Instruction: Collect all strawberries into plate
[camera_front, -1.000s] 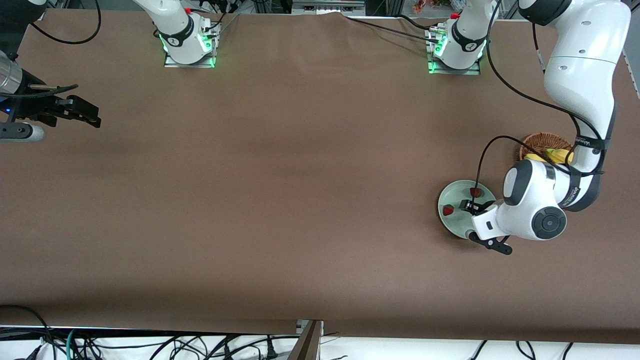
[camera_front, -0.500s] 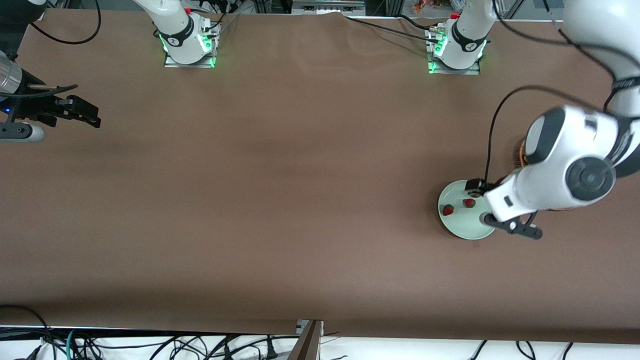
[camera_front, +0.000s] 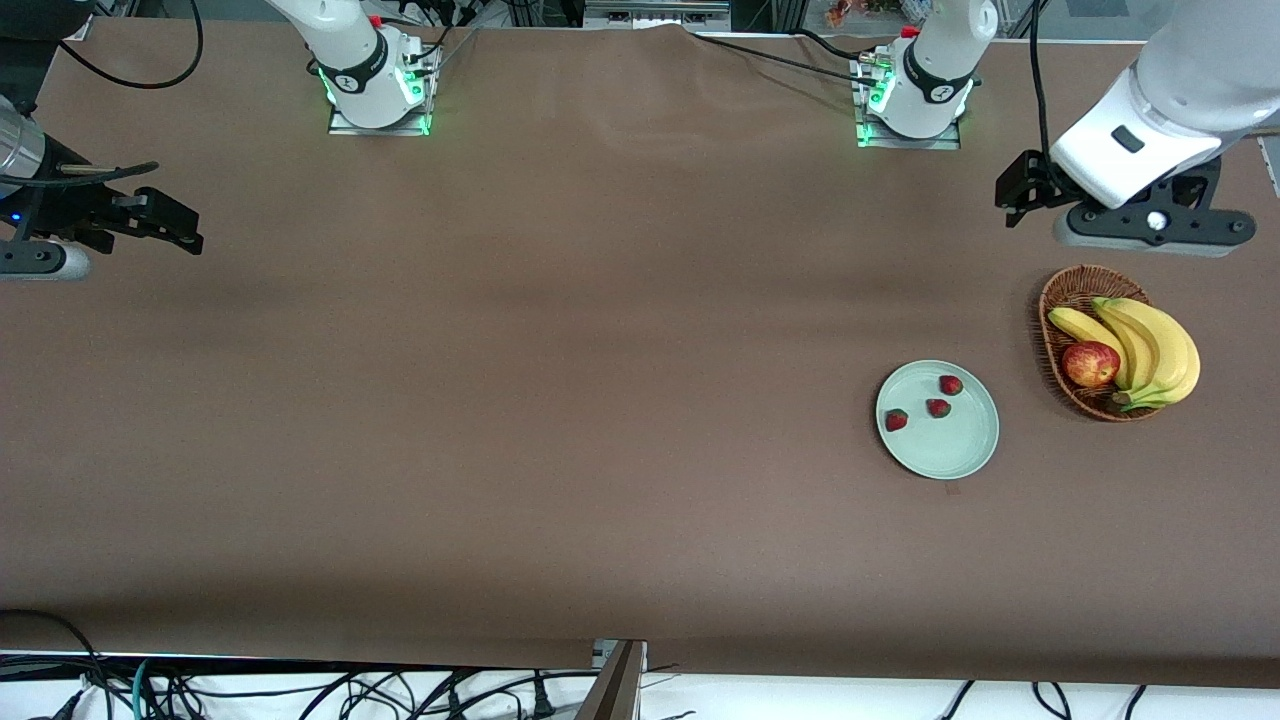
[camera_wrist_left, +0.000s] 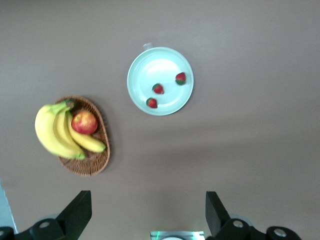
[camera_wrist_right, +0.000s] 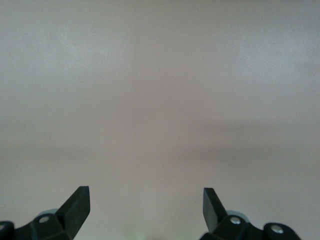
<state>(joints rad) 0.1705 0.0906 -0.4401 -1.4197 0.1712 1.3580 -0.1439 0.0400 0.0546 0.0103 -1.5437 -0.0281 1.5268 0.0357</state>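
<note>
While the right gripper (camera_front: 185, 232) waits over bare table (camera_front: 560, 400) at the right arm's end, its fingers spread with nothing between them, all three strawberries (camera_front: 937, 407) lie apart from one another on the plate (camera_front: 950, 455). Beside the plate, toward the left arm's end, a wicker basket (camera_front: 1062, 300) holds bananas (camera_front: 1150, 345) and an apple (camera_front: 1090, 363). Above the table near the basket hangs the left gripper (camera_wrist_left: 147, 212), fingers wide apart and empty.
</note>
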